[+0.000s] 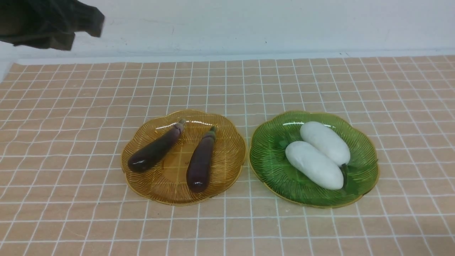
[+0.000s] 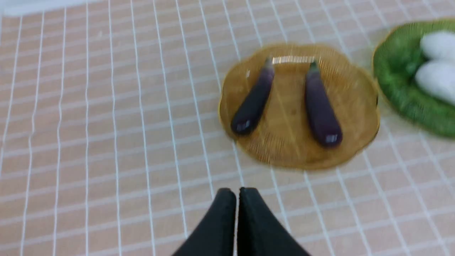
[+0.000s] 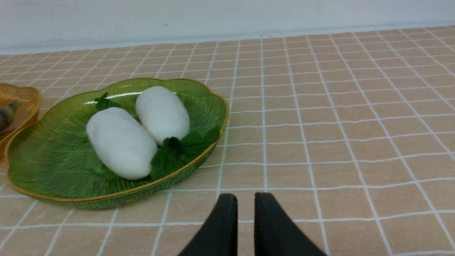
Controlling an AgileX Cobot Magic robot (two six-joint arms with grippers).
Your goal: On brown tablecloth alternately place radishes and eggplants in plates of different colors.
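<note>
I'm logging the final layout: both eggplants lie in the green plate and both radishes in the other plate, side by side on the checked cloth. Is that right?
Not quite. The two eggplants lie in the amber-yellow plate, and the two radishes lie in the green plate. The plates do sit side by side on the cloth. The front view shows it.

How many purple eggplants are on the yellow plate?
2. One eggplant lies on the left part of the amber-yellow plate, the other eggplant beside it to the right, not touching. None looks hidden.
</note>
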